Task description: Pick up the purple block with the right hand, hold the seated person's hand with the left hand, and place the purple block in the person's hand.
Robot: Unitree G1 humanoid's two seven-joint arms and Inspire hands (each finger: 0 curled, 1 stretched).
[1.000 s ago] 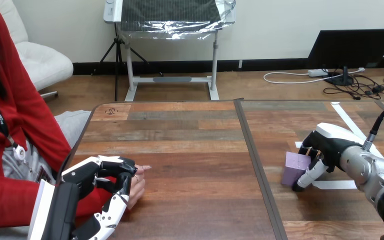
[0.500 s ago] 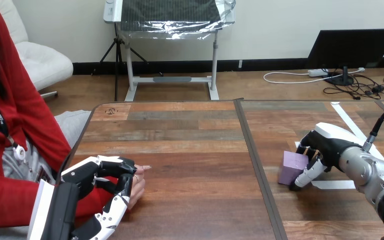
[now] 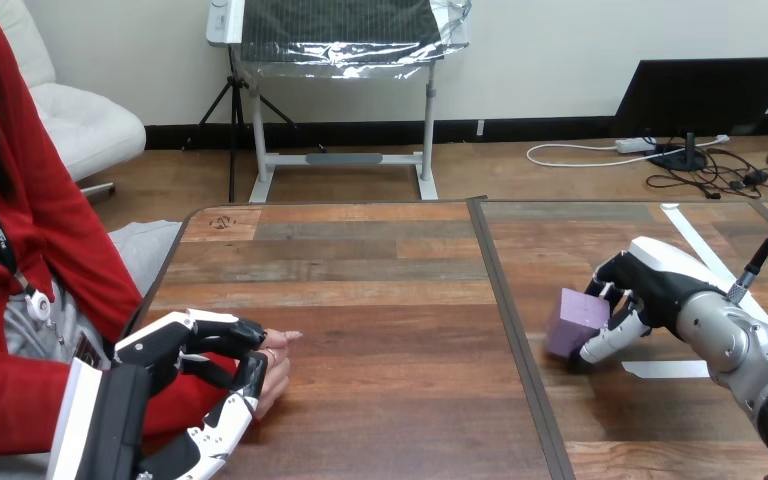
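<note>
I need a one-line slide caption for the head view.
Right hand grips the purple block; left hand is empty above the person's hand.

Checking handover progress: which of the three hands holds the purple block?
The robot's right hand, at the view's right: its fingers curl round the purple block. Its left hand is above the person's hand, with no block there.

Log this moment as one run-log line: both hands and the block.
left hand: half-curled, empty, above person's hand | right hand: gripping purple block, tilted | block not yet in person's hand

bare table between the person's hand and purple block, dark seam crossing it
</note>
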